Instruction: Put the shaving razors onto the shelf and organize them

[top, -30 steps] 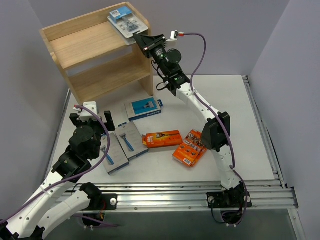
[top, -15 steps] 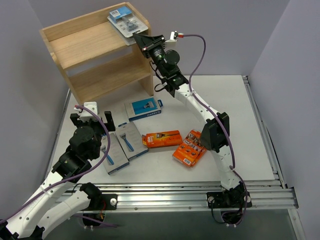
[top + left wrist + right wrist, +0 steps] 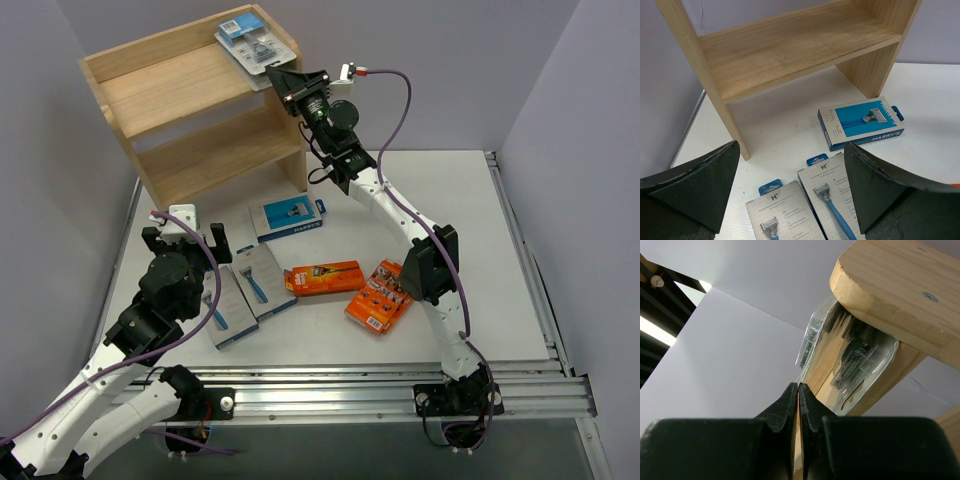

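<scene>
Almost nothing has shifted over the last second: only the right arm's upper joints have eased a touch toward the shelf (image 3: 170, 85), and every pack lies where it lay. The right gripper (image 3: 283, 78) is up at the shelf's top right corner with its fingers pressed fully together. Their tips sit right at the near edge of the blister pack (image 3: 255, 38). In the wrist view the tips meet just short of the clear plastic (whether a thin lip of it is pinched between them I cannot tell). The pack is on the top tier but askew, sticking out partly past the board's front edge at that corner.

The step in hand looks like seating that pack properly. To do it well, work the pack slowly inward along the board until it no longer sticks out past the front edge. Keep the push low and in line with the pack's long side, since a shove at an angle could spin it or tip it off the corner.

The left gripper (image 3: 185, 240) hangs wide open, holding nothing, over the two grey packs (image 3: 258, 280) on the table (image 3: 480, 220). The blue box (image 3: 287, 217) lies just beyond them and the orange boxes (image 3: 323, 277) are off to the right. None of these are shelved yet.
</scene>
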